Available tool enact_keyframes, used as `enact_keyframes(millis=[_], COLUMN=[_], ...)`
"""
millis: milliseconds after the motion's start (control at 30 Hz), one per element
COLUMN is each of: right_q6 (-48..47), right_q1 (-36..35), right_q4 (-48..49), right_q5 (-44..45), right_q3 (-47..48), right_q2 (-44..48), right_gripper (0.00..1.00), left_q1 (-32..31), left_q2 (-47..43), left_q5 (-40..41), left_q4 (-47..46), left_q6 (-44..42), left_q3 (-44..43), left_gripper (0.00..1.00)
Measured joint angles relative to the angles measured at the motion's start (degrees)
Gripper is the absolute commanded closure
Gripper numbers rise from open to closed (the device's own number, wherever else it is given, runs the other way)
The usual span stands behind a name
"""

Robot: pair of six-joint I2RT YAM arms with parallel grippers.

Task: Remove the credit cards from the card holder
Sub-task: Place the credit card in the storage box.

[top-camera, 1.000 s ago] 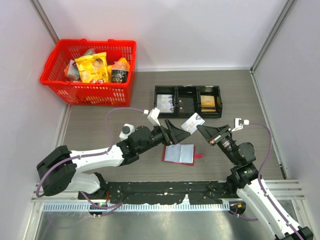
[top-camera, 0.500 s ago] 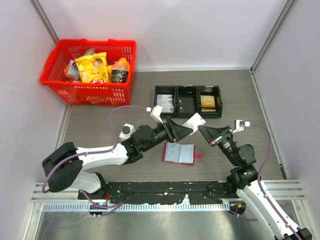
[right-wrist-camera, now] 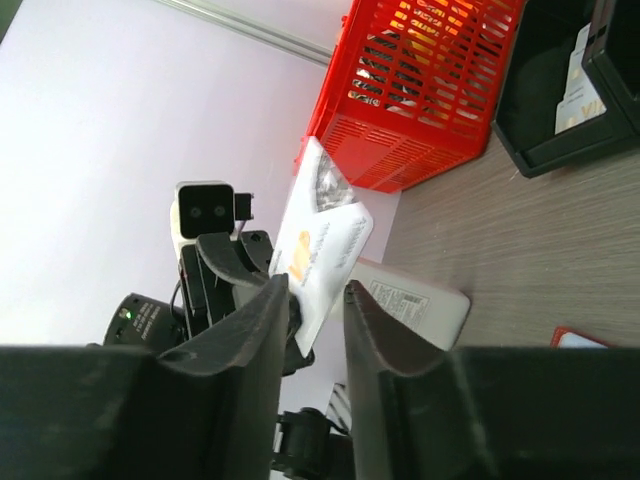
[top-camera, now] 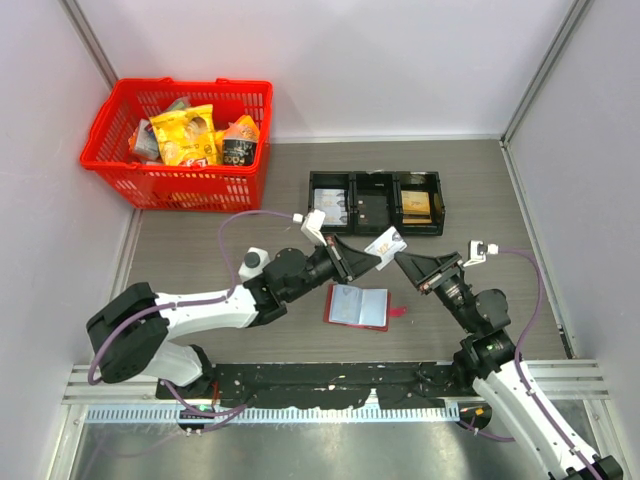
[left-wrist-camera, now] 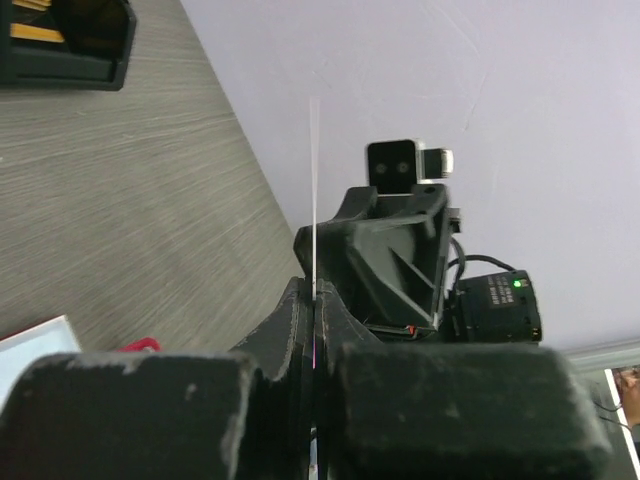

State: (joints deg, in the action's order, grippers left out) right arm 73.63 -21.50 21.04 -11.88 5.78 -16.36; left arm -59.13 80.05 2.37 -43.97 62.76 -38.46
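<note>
A thin, stiff, whitish credit card is held in the air above the far edge of the flat red card holder, which lies spread open on the grey wood-grain surface. The left end effector pinches the card. The right end effector has its black jaws slightly parted around the card.

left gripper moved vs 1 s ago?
Yes. The left gripper has shifted right and slightly toward the black tray, and is now shut on the credit card.
</note>
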Motion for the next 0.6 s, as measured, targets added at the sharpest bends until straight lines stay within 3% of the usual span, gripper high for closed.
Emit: enact_keyframes(millis=[100,333,467,600], right_q6=[-1.53,-8.92,-16.02,-26.01], right_q1=[0.0,0.0,0.0,0.0], right_q4=[-1.38,-14.93,-25.42,-38.29], right_q5=[-0.07,0.31,0.26,0.98], right_q3=[0.11,3.85,9.81,18.34], right_q2=[0.04,0.22,-4.15,-15.21], right_gripper=[0.39,0.23,0.2,0.19], left_q1=[2.29,11.26,15.69,19.69], left_q2=[-0.46,-1.81,-1.73,0.94], left_q5=[-1.44,-7.82,-8.7,-9.01], left_q4=[4.13,24.06,39.67,50.49], left_q6=[-0.5,-7.48,-14.71,-20.81], left_q3=[-0.57,-8.13,-15.17,-22.16], left_gripper=[1.0,1.0,1.0,1.0])
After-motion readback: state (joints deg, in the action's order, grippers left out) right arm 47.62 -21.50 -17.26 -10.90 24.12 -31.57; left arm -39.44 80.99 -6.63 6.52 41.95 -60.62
